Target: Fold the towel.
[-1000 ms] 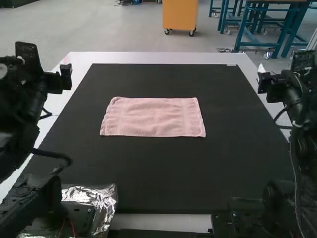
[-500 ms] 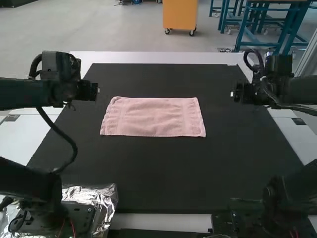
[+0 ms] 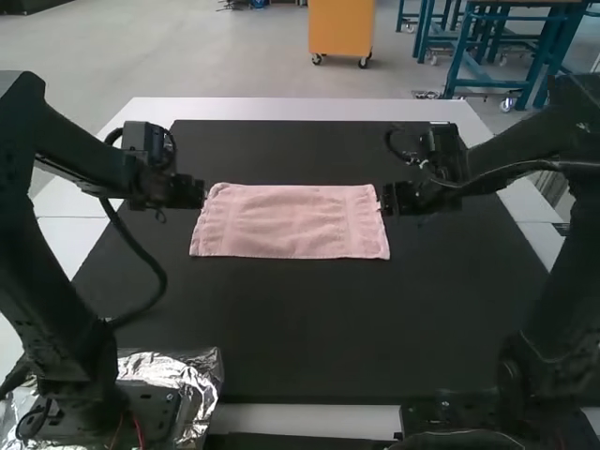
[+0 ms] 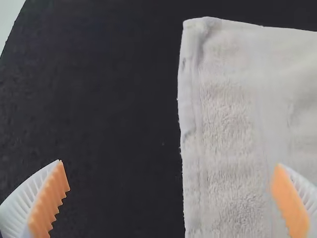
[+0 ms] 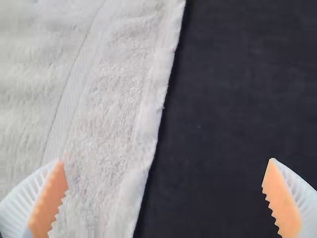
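Towel (image 3: 291,221) spread on dark mat (image 3: 300,328). My left gripper (image 4: 169,163) and right gripper (image 5: 167,160) at its short ends, fingers apart on both. Closing too high could miss one edge; a lopsided lift would then skew the cloth.

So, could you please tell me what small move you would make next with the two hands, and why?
I would probably ease the left hand and the right hand down around the short side edges of the towel, ready to grip. The towel lies flat, both hands are open, and each has one of those edges running between its fingers.
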{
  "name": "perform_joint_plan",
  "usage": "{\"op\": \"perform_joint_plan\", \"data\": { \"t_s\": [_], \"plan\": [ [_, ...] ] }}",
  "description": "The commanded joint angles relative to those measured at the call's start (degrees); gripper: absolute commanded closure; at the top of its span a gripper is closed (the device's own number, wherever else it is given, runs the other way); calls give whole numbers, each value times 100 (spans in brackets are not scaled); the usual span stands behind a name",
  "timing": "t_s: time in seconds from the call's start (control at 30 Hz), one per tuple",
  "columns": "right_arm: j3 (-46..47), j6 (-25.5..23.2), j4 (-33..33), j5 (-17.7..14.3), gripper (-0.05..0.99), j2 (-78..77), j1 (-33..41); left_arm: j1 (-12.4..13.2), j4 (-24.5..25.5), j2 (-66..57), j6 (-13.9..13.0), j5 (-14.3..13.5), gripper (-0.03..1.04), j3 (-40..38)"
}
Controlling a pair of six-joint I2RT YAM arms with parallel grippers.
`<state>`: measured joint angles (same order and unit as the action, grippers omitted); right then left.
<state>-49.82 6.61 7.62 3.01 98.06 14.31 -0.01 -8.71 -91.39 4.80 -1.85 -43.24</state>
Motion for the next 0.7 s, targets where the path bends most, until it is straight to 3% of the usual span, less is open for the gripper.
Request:
{"op": "perform_joint_plan", "data": {
  "t_s": [0.0,0.4,0.67],
  "plan": [
    [-186,-64,267,-257,2,231,99,1,-113,-291,39,53,5,-255],
    [-1188,-143,1014,-274,3,1716,99,1,-693,-1443,-102,35,5,-923],
    [-1741,-81,1005,-283,3,2288,108,1,-570,-1944,-172,35,5,-1397]
  ]
}}
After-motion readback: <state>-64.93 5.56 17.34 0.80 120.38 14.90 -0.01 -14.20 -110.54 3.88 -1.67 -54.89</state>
